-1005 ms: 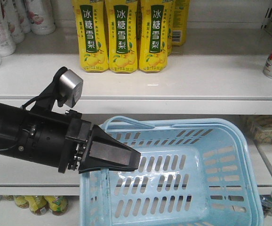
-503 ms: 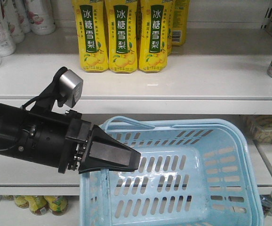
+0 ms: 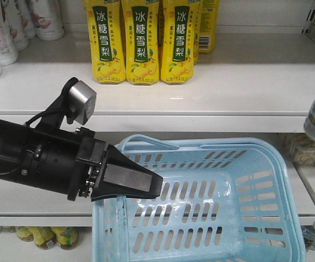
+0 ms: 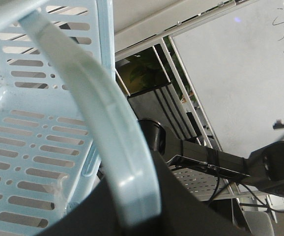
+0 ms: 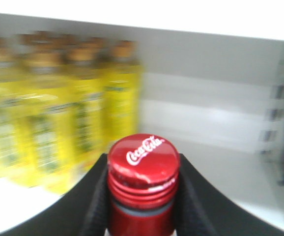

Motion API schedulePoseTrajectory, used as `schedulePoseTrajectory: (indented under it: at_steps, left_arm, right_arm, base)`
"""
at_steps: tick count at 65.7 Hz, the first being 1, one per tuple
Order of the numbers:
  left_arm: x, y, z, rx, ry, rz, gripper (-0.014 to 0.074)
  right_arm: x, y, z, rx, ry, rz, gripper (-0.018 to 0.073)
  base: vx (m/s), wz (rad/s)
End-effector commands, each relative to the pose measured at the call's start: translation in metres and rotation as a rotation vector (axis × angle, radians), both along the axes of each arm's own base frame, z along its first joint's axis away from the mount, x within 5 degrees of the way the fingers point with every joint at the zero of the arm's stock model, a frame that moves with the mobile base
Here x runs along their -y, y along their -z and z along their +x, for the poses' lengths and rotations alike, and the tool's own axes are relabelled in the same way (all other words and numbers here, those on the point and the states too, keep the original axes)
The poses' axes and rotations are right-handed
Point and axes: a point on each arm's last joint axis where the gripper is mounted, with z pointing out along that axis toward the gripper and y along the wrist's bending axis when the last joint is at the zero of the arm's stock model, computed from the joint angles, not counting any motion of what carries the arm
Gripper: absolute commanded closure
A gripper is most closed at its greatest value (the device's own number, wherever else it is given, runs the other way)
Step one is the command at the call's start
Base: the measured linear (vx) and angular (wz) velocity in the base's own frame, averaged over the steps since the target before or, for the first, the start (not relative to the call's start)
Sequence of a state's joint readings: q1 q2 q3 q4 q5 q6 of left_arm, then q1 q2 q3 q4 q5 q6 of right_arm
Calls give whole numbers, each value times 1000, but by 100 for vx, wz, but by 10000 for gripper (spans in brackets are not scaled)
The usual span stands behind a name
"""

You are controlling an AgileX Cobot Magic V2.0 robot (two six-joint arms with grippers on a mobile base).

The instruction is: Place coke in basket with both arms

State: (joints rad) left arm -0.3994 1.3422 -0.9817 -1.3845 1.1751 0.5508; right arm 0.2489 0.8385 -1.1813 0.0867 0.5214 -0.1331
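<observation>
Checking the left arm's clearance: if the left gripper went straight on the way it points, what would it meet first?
The left gripper points right across the basket, whose rim it grips. Straight on lies the basket's open interior, then probably its far right wall, though depth is unclear.

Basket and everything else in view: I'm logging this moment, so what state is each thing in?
basket: empty, held up at its rim.
left gripper: shut on the basket's rim.
coke: red cap on, off the shelf, outside the basket.
right gripper: shut on the coke.
yellow bottles: upright on the shelf.
</observation>
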Motion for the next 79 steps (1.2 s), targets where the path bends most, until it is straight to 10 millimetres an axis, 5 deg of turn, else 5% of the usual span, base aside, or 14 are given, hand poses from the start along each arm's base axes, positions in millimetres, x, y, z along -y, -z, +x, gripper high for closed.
schedulePoseTrajectory:
  at_steps: [1,17,35,48,71,79]
  left_arm:
    - [0,-25,-6,21,-6,-119,603]
    - [0,-25,-6,21,-6,-119,603]
    - [0,-25,-6,21,-6,-119,603]
    - [0,-25,-6,21,-6,-119,603]
    - [0,-25,-6,21,-6,-119,603]
    - [0,-25,-6,21,-6,-119,603]
  right_arm:
    - [-11,-6,-17,50,-115,52,565]
    - [-46,61,-7,-119,-317,17,564]
    - [-57,112,6,-259,-322,-16,555]
    - [-58,113,7,-251,-331,-18,445]
    - [-58,108,9,-192,-321,-20,36]
    - [-55,104,5,-170,-320,-13,5]
  base:
    - [0,0]
    - [0,0]
    - [0,0]
    - [0,0]
    - [0,0]
    - [0,0]
